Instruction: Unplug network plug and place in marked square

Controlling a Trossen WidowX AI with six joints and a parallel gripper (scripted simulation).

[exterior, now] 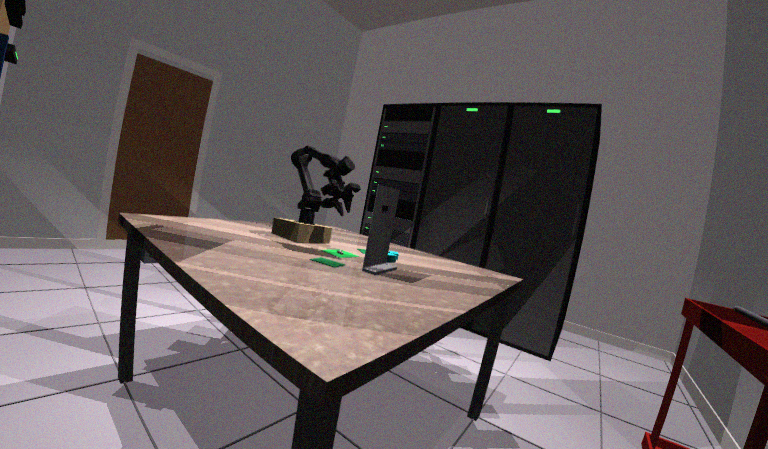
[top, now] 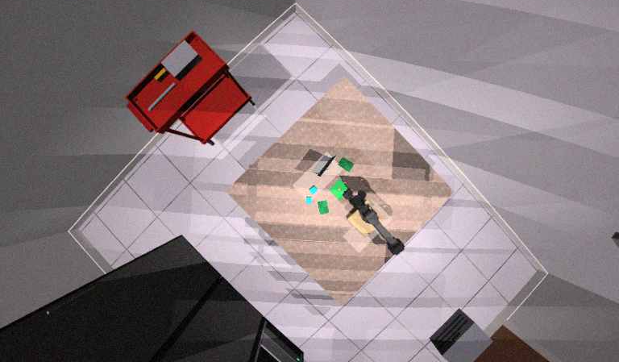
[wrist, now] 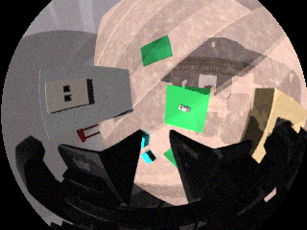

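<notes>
the gripper (wrist: 153, 148) hangs above the table (exterior: 317, 331), fingers part-way apart with nothing between them. at nine o'clock in the wrist view stands the upright panel (wrist: 109, 92), carrying a pale block (wrist: 69, 95) with two dark squares. that looks like the socket end, and a small red piece (wrist: 86, 133) sits just under it. the plug itself is too small to pick out for sure. near the centre is the bright green square (wrist: 195, 122), with a tiny pale thing (wrist: 184, 109) lying in it that i can't identify. risks: a skewed approach could nudge the panel, the fingers could slip off the thin tab so the plug stays locked, or a crooked pull could jam it. two cyan blocks (wrist: 149, 156) lie near the path. no brand, label or writing is readable anywhere, and the server cabinet (exterior: 509, 195) shows only green lights.
</notes>
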